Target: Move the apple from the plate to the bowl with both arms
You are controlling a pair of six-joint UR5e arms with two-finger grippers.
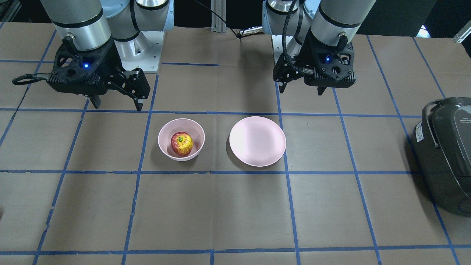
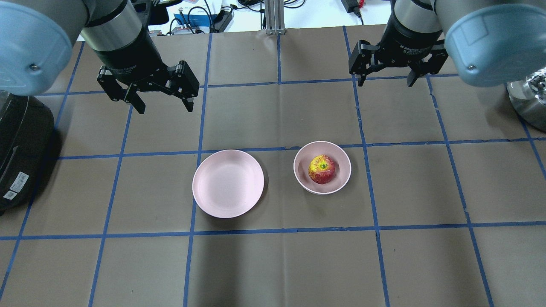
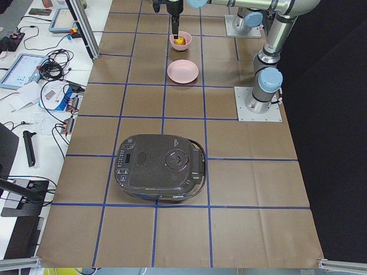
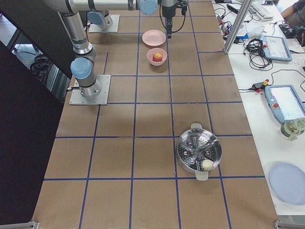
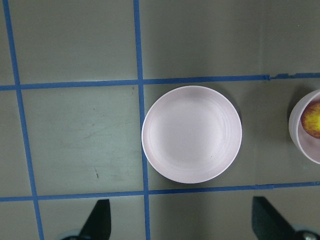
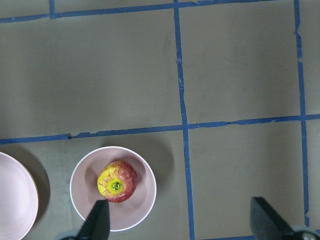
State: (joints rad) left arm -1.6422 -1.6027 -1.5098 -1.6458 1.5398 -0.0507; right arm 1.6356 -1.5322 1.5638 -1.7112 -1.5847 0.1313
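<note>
— Is any writing coming through clearly?

— None is reading legibly. White lettering is running round the black collar (image 2: pixel 413 49) above the right end effector (image 2: pixel 386 82), but it is blurring into specks.

— And the dark cooker (image 2: pixel 21 145) at the left end of the desk (image 2: pixel 298 264)?

— Two white stickers (image 2: pixel 18 179) are showing on its side, one carrying a code square. The print is coming out too small to read.

left hand (image 2: pixel 165 107) — fingers apart, aloft | right hand (image 2: pixel 386 81) — fingers apart, aloft
</note>
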